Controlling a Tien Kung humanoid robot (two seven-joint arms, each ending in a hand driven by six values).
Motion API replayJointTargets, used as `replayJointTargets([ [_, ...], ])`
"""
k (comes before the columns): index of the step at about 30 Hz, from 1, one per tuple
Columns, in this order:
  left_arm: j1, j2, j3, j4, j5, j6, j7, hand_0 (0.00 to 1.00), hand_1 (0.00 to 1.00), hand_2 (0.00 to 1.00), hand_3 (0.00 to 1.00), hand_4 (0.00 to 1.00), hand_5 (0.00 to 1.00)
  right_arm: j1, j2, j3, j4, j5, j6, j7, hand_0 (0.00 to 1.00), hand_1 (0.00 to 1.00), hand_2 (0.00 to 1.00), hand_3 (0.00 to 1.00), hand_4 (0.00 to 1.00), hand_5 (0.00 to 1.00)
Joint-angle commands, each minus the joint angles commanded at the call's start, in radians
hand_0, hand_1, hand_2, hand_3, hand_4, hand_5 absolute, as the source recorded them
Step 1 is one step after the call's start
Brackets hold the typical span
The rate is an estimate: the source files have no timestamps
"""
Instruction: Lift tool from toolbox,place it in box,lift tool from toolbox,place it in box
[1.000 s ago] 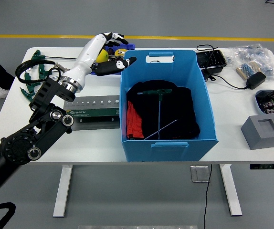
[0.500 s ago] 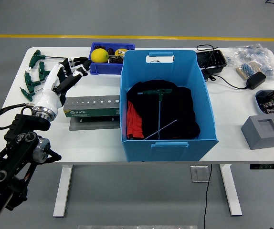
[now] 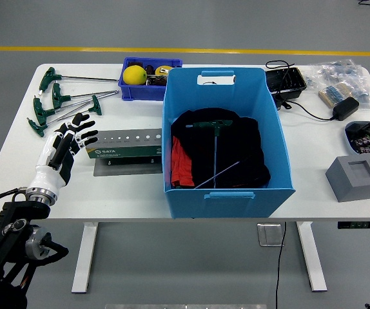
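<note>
Left hand [image 3: 64,147]: fingers spread apart, empty, above the white surface [image 3: 133,193] beside the green toolbox [image 3: 126,150]. Blue box [image 3: 226,138]: holds one green T-handle tool [image 3: 213,138] on black cloth. Further T-handle tools [image 3: 59,100] lie at the surface's far-left corner.

Toolbox [image 3: 124,143] lies left of box [image 3: 227,187].

Blue box [image 3: 227,187] walls block mid-table; bare tabletop [image 3: 127,193] free near front-left; T-handle tools [image 3: 56,103] crowd far-left corner.
</note>
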Motion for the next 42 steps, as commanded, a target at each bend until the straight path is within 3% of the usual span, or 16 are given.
replayJointTargets([
  [8,-0.025,-0.01,0.0,0.002,0.02,-0.001,-0.006,0.53,0.598,0.673,0.695,0.9,0.731,0.001,-0.002,0.0,0.001,-0.003,0.001,0.0,0.672,0.654,0.732,0.577,0.774,0.727],
  [9,-0.026,-0.011,0.0,0.003,0.034,0.004,-0.002,0.316,0.322,0.383,0.539,0.914,0.743,0.001,-0.002,-0.001,0.001,-0.001,0.001,0.0,0.673,0.654,0.732,0.577,0.774,0.727],
  [14,-0.047,-0.01,0.013,-0.014,0.087,0.012,0.035,0.316,0.322,0.383,0.539,0.914,0.743,0.003,-0.002,-0.002,0.001,0.001,0.001,0.0,0.673,0.654,0.732,0.577,0.774,0.727],
  [15,-0.055,-0.008,0.015,-0.02,0.099,0.013,0.045,0.147,0.062,0.094,0.208,0.998,0.998,0.003,-0.002,-0.001,0.001,-0.001,0.001,0.0,0.673,0.655,0.732,0.576,0.772,0.729],
  [20,-0.115,0.012,0.033,-0.071,0.145,0.012,0.087,0.147,0.062,0.094,0.208,0.998,0.998,0.002,-0.002,0.003,0.001,-0.01,0.003,-0.003,0.673,0.655,0.732,0.576,0.772,0.729],
  [21,-0.123,0.015,0.036,-0.084,0.147,0.014,0.092,0.068,0.002,0.015,0.113,0.998,0.998,0.002,-0.002,0.003,0.001,-0.009,0.003,-0.003,0.672,0.655,0.732,0.576,0.771,0.729],
  [24,-0.139,0.021,0.043,-0.111,0.15,0.018,0.106,0.068,0.002,0.015,0.113,0.998,0.998,-0.002,-0.001,0.005,0.0,-0.01,0.003,-0.004,0.672,0.655,0.732,0.576,0.771,0.729],
  [27,-0.149,0.022,0.048,-0.092,0.136,0.017,0.109,0.055,0.002,0.002,0.094,0.998,0.998,-0.005,0.0,0.009,0.0,-0.016,0.004,-0.006,0.672,0.655,0.731,0.577,0.771,0.729],
  [42,-0.138,0.017,0.047,-0.117,0.115,0.012,0.113,0.06,0.002,0.004,0.1,0.998,0.998,-0.015,0.004,0.029,0.0,-0.052,0.002,-0.017,0.673,0.655,0.731,0.576,0.77,0.729],
])
